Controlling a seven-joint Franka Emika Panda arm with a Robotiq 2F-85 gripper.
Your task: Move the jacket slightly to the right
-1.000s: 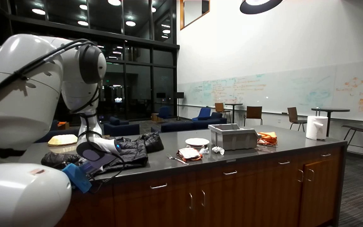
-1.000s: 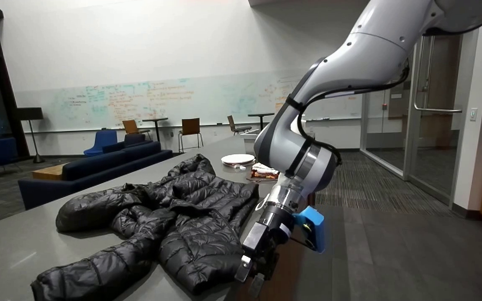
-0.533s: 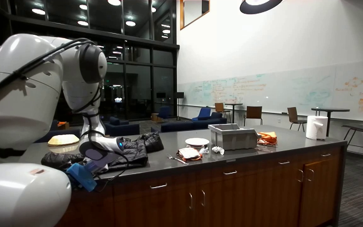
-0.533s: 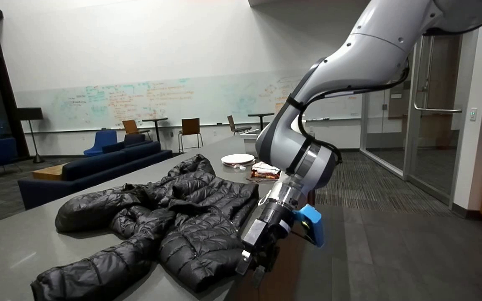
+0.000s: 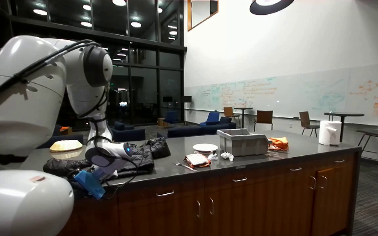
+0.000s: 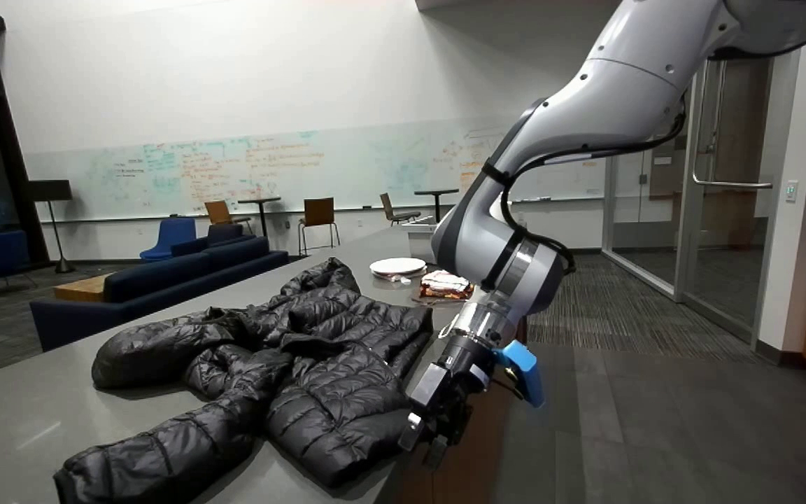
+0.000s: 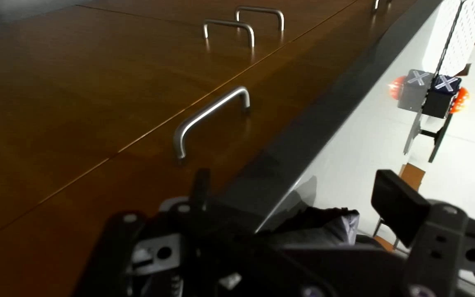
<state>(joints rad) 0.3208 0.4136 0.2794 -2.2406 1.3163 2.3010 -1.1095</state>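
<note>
The grey counter (image 5: 307, 142) is stretching across the scene, and the white arm (image 6: 606, 91) is arching over one long edge. The black jacket (image 6: 277, 371) is sprawling on top, one side lying along that edge! Farther down, in an exterior view, the grey bin (image 5: 246, 146) is sitting upright (its walls are hiding the inside), and beyond it the white canister (image 5: 330, 132) is standing, its interior hiding too. And the gripper (image 6: 422, 446): it is hanging just beside the jacket, jaws standing released and well apart; whether it is touching cloth, the views are not telling. Between jacket and bin, the white plate (image 5: 205, 147) is lying near the orange-and-white packet (image 5: 198, 160), while the fork (image 5: 184, 165) is resting just beside the packet.
</note>
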